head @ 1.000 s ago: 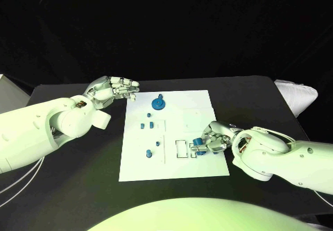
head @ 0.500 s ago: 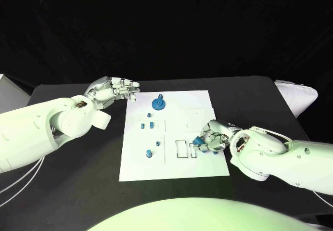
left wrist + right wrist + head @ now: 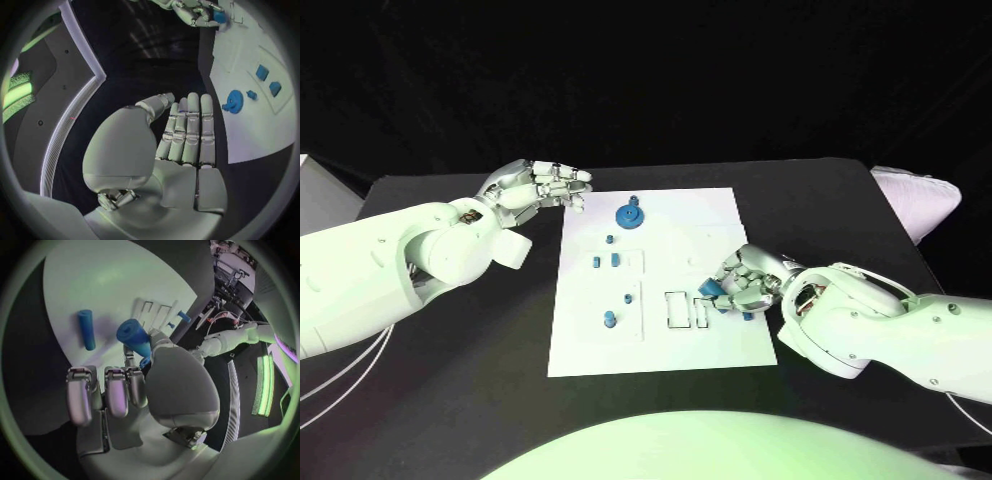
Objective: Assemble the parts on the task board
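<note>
Right hand [image 3: 740,284] lifted blue peg [image 3: 134,336] off task board [image 3: 718,215] right edge | left hand [image 3: 538,184] curled, holding nothing | gear [image 3: 630,214] seated, peg unplaced

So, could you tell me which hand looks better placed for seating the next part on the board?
The right hand, probably: it already holds a blue part over the task board beside the slots. The left hand is empty, off the board's far corner.

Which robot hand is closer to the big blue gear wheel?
The left. The left hand hovers just beside the task board's far corner, close to the blue gear. The right hand is farther, at the board's near right side, holding a blue cylinder.
</note>
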